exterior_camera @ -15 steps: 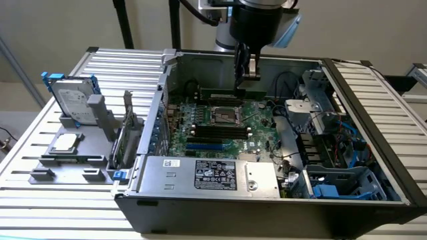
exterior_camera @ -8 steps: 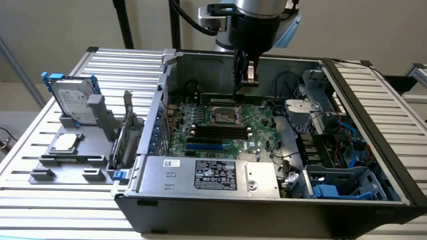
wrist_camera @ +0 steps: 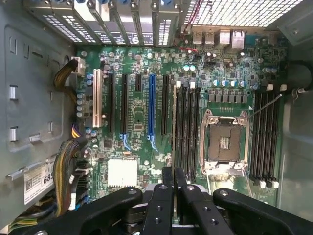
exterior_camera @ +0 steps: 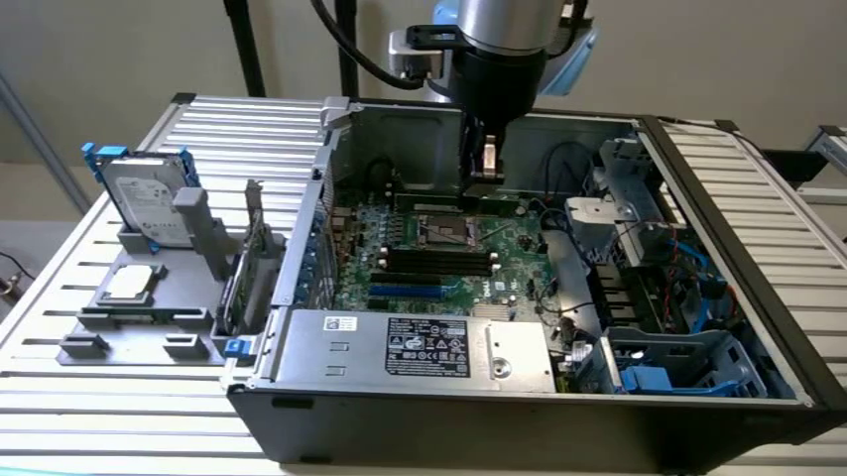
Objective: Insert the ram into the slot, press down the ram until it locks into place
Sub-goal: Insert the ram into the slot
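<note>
The arm (exterior_camera: 501,40) reaches down into the open case (exterior_camera: 530,436) at the upper centre of the exterior view. The jaws stand narrow, pinched on the ram (wrist_camera: 174,127), which the wrist view shows edge-on as a thin pale line. The ram hangs over the motherboard (wrist_camera: 137,117), parallel to a bank of black sockets. It lies just beside the nearest slot (wrist_camera: 180,127), on the side towards the blue socket (wrist_camera: 151,107). Whether it touches, I cannot tell. The CPU socket (wrist_camera: 225,142) lies past that bank. At the exterior view's left, a hard drive (exterior_camera: 139,198) stands upright on the bench (exterior_camera: 133,426).
</note>
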{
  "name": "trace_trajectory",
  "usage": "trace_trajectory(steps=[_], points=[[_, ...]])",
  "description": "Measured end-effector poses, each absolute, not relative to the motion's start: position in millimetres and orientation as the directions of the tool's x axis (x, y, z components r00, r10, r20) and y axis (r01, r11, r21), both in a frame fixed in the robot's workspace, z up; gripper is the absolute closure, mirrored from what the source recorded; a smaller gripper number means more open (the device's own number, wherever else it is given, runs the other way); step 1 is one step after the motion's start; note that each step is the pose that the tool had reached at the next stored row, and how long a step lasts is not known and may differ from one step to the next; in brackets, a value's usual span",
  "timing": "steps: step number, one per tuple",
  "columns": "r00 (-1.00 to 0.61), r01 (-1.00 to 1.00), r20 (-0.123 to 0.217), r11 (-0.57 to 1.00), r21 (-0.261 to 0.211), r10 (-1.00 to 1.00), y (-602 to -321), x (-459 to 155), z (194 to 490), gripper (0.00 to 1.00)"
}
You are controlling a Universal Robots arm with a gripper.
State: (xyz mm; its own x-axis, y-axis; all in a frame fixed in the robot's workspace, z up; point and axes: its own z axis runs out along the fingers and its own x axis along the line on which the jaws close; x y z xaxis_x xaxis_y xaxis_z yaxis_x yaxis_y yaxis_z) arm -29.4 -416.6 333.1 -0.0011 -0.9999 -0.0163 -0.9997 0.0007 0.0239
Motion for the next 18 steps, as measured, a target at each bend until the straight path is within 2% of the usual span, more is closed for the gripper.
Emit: trace_trajectory(steps=[18], points=[[-0.029,-0.999,-0.016,0.029,0.024,-0.999,-416.3,-31.3,300.4,0.87]])
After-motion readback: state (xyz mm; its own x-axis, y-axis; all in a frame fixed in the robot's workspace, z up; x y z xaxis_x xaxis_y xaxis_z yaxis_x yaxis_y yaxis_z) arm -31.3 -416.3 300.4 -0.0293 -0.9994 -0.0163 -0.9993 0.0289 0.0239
